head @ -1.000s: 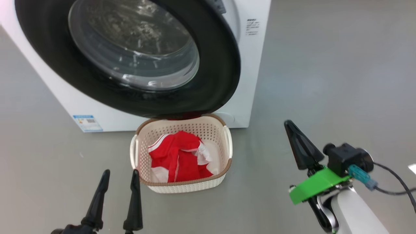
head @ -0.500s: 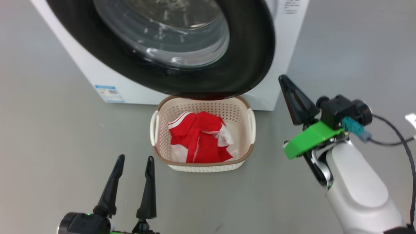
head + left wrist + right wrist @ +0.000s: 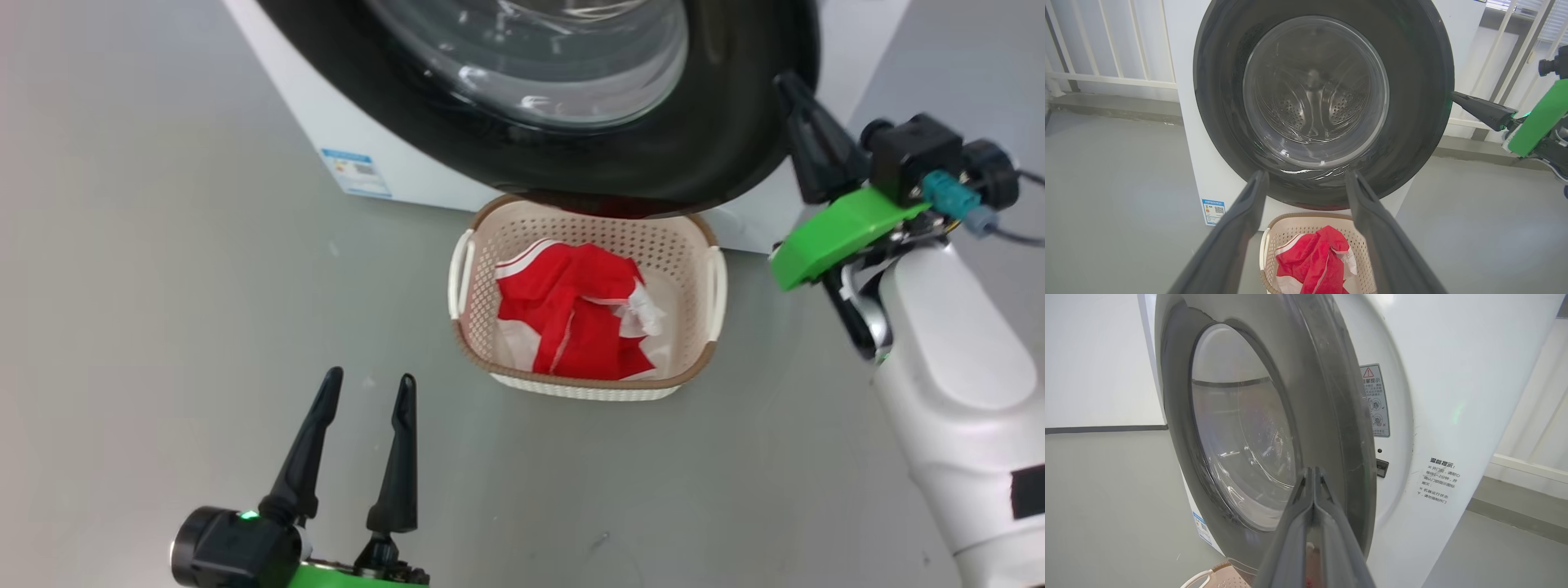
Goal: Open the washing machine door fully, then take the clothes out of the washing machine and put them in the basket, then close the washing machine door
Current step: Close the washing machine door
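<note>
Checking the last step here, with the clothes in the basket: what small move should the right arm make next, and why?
Probably press the shut right gripper against the washing machine door rim, swinging it toward the washing machine: the door stands ajar, the gripper tip sits at its edge, and the clothes lie in the basket.

light: bright, even | glare: door glass (image 3: 555,65) | wrist views: edge-warped

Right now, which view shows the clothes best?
The head view: the clothes lie whole in the basket, from above. The left wrist view cuts them at its bottom edge; the right wrist view catches basket rim.
</note>
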`<state>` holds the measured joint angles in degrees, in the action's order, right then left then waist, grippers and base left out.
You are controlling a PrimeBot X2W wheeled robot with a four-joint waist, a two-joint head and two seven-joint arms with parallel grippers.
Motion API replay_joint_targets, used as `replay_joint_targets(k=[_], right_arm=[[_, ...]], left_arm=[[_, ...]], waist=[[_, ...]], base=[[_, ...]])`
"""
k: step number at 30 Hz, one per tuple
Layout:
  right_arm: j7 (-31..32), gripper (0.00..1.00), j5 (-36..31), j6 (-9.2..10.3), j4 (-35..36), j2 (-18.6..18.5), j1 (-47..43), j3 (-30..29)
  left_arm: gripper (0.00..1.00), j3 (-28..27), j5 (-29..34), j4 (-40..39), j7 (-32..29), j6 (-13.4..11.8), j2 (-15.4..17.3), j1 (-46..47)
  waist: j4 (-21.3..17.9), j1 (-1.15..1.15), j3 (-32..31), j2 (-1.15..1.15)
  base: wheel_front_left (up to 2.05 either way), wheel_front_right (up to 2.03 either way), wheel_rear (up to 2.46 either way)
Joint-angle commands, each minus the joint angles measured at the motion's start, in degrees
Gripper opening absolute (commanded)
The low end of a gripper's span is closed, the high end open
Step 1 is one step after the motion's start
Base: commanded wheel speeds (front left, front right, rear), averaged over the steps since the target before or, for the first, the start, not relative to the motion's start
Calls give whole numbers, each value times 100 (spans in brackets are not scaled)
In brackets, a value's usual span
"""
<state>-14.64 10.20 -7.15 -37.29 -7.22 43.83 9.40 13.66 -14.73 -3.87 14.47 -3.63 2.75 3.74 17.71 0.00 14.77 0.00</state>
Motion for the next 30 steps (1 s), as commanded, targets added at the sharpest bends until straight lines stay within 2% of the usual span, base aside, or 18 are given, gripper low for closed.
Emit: replay_joint_targets(k=[1,8,21,30], right_arm=[[-36,0,-44,-34,91,63,170,34],[-36,0,-130,-34,-353,-85,720,-84],[-36,0,-243,-34,-1146,-423,1801,-2],[-36,0,-470,-34,-1628,-489,2409,7]], left_arm=[[100,-139,-28,-121,52,-44,14,132],[100,-91,-89,-113,52,-74,13,199],[100,60,-188,-145,52,-71,13,430],[100,179,-194,-122,52,-71,13,637]], waist=[[186,0,140,0],[406,0,257,0],[448,0,684,0],[484,0,955,0]], base=[[0,0,0],[0,0,0],[0,0,0],[0,0,0]])
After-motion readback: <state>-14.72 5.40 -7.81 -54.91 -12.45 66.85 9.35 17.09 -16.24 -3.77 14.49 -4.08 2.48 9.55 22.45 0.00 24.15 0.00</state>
